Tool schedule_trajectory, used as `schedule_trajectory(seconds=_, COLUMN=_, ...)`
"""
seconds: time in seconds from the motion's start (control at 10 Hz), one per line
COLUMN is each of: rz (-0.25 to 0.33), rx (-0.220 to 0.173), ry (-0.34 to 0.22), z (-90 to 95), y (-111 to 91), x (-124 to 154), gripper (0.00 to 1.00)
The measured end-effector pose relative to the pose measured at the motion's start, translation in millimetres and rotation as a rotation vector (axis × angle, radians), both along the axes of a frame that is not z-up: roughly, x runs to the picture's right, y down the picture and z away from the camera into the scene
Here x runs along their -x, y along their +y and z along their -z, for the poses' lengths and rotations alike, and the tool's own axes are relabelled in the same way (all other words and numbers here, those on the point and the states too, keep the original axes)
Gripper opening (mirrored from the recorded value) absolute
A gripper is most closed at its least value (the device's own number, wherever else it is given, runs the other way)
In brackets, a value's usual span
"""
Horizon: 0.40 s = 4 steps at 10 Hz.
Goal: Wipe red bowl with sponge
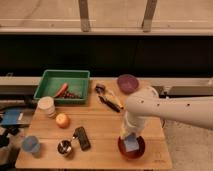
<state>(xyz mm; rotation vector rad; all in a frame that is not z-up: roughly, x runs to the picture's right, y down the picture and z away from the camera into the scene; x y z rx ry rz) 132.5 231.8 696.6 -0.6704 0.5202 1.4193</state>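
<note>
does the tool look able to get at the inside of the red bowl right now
Probably yes. The tool is directly over the red bowl at the table's front right, with the blue sponge held above it. Nothing sits in the bowl; the black remote lies well clear.

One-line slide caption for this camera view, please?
Gripper holds a blue sponge over the red bowl on the wooden table.
</note>
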Motion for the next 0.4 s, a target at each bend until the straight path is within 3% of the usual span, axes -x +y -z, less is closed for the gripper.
schedule_trajectory(seconds=0.2, rz=-0.022, rx=0.006, ry=0.021, z=6.0, y=8, x=-15, gripper=0.0)
schedule_trajectory(seconds=0.4, rz=-0.021, rx=-0.002, ry=0.037, z=1.8, y=2, x=-21, gripper=0.0)
